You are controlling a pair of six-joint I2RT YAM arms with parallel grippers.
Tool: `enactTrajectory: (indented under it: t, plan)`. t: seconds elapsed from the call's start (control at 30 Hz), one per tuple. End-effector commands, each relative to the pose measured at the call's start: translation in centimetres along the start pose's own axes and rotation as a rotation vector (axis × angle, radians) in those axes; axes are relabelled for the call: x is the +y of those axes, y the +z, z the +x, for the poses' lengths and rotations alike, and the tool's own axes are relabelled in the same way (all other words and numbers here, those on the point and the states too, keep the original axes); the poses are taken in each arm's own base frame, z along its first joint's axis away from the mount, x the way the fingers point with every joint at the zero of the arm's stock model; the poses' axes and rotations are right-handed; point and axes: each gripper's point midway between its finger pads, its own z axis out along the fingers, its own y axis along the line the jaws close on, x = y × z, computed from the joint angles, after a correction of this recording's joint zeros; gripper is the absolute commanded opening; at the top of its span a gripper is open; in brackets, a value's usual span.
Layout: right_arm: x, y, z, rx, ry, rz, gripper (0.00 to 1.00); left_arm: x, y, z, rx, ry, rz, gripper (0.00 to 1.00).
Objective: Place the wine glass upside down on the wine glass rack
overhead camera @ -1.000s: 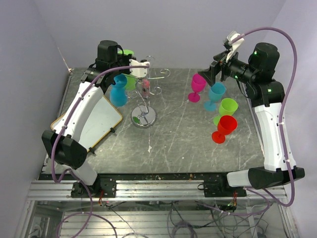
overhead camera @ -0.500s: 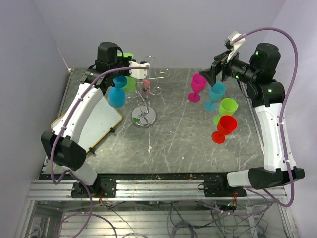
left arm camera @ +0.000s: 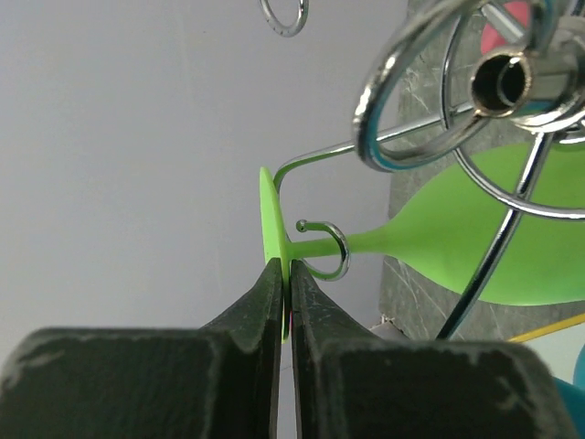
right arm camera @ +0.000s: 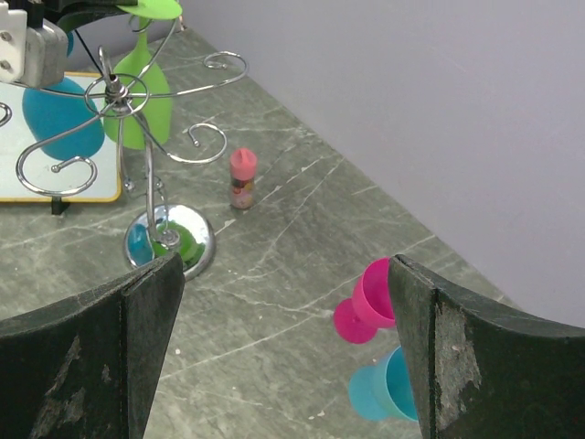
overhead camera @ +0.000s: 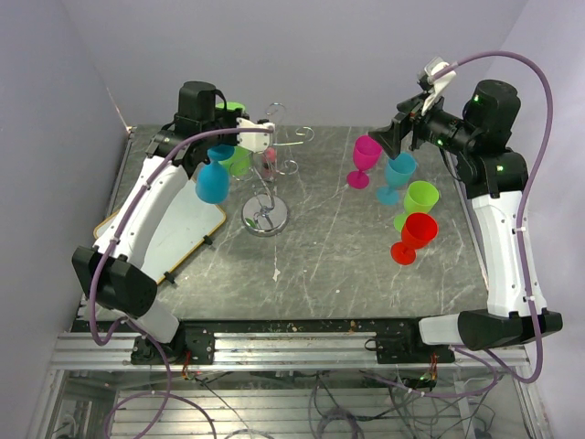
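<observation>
Pretty much at the finish line on this one, I reckon. My left hand (left arm camera: 285,274) is pinched shut on the edge of the green glass's (left arm camera: 457,247) foot. Just past the fingertips, the stem sits inside one of the curled hooks (left arm camera: 327,256) of the rack (left arm camera: 512,87). The foot is on the hand's side of the hook and the bowl hangs beyond it, so it's upside down like it should be. I can't tell from the wrist cam whether the foot is actually resting on the wire or the hand is carrying the weight. A blue glass (overhead camera: 212,183) looks to hang from another arm of the rack, right beside the hand in the top view. What's left, as I see it: settle the foot onto the hook, let go, and back straight out without tugging the rack. My right hand (overhead camera: 395,137) is wide open and holding nothing. It hovers with a pink glass (overhead camera: 364,160) just below it on the counter (overhead camera: 320,247), well apart from the rack.
</observation>
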Motion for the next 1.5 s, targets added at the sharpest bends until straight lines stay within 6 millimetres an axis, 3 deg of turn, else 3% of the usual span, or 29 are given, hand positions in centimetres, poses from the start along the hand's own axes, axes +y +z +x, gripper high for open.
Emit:
enactTrajectory:
  t: [0.0, 0.7, 1.17, 1.47]
  plan:
    - [0.0, -0.5, -0.8, -0.03, -0.006, 0.0, 0.93, -0.1, -1.1, -1.2, -0.042, 0.027, 0.007, 0.14]
    - [-0.4, -0.6, -0.3, -0.03, 0.007, 0.005, 0.93, -1.0, -1.4, -1.1, -0.039, 0.022, 0.046, 0.27]
    - [-0.7, -1.0, -0.2, -0.036, 0.014, 0.009, 0.93, -0.4, -2.2, -1.1, -0.031, 0.014, 0.023, 0.44]
    - [-0.7, -0.9, 0.1, -0.038, 0.022, 0.003, 0.93, 0.3, -3.6, -1.2, -0.03, 0.01, -0.006, 0.48]
